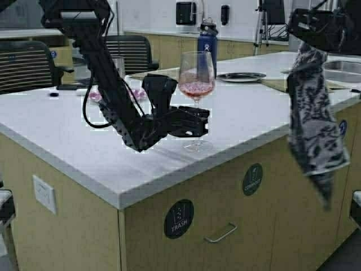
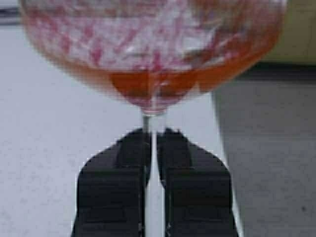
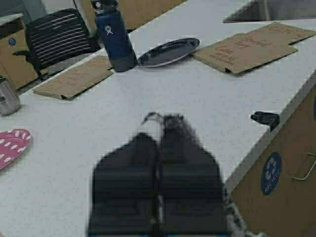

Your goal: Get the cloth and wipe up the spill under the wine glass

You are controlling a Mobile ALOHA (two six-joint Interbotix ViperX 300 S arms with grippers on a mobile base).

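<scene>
The left arm bends low over the desk [image 1: 67, 121], its left tool [image 1: 198, 121] pinching the wine glass [image 1: 196, 79] stem, foot apparently just above the desk's front corner. The raised right tool [image 3: 159, 148] is pressed together on the cloth [image 1: 313, 118], which dangles off the desk's right side. The high and right wrist views show a pink object [image 3: 12, 143] on the desk.

Wine glass [image 2: 153, 59] rim cropped off in the left wrist view.

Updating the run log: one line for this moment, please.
left tool: shut on wine glass stem, near counter corner | right tool: holds cloth hanging off counter's right | wipe: not begun
</scene>
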